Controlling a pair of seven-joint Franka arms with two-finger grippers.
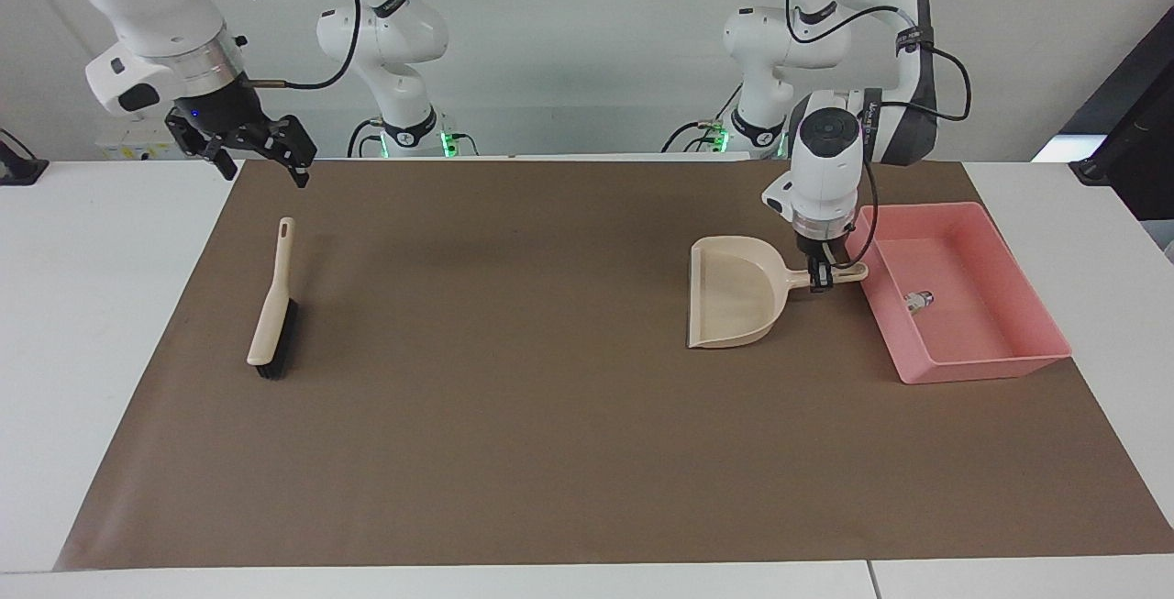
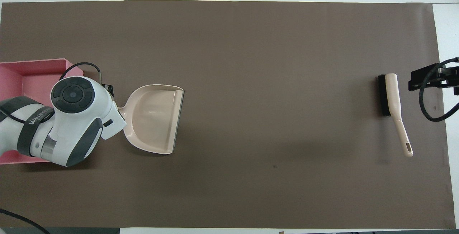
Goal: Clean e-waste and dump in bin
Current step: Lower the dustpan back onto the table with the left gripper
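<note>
The left gripper point(image 1: 822, 280) is holding the beige dustpan point(image 1: 734, 305) by its handle, jaws clamped tight on it, and the pan is tilted, its handle still held up over the brown mat point(image 1: 550, 415) just beside the pink bin point(image 1: 1000, 365). One piece of e-waste point(image 1: 917, 299) is lying inside the bin, so the dumping looks done and the putting-down step is in hand; next the jaws need to part and lift clear. The right gripper point(image 1: 261, 157) is waiting, jaws wide, above the hand brush point(image 1: 272, 315).
</note>
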